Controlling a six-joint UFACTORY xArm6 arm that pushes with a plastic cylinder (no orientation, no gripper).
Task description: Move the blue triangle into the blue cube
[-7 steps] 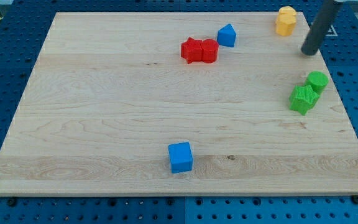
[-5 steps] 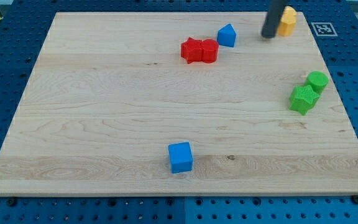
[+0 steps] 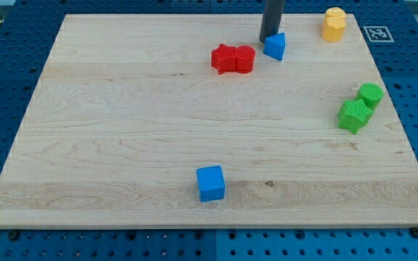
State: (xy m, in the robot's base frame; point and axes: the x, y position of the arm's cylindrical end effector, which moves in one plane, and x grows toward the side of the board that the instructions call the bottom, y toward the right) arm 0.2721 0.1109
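Note:
The blue triangle (image 3: 275,47) lies near the view's top, right of centre. My tip (image 3: 268,37) stands against its upper left edge, touching it. The blue cube (image 3: 210,183) sits far below, near the view's bottom centre. The rod rises straight up out of the top of the view.
Two red blocks (image 3: 232,59) sit side by side just left of the blue triangle. A yellow block (image 3: 333,24) is at the top right. Two green blocks (image 3: 360,106) touch each other near the right edge. The wooden board (image 3: 122,123) lies on a blue perforated table.
My tip has swept leftward along the top from the right side to the blue triangle. The triangle has shifted slightly right and down and turned. Other blocks have not moved.

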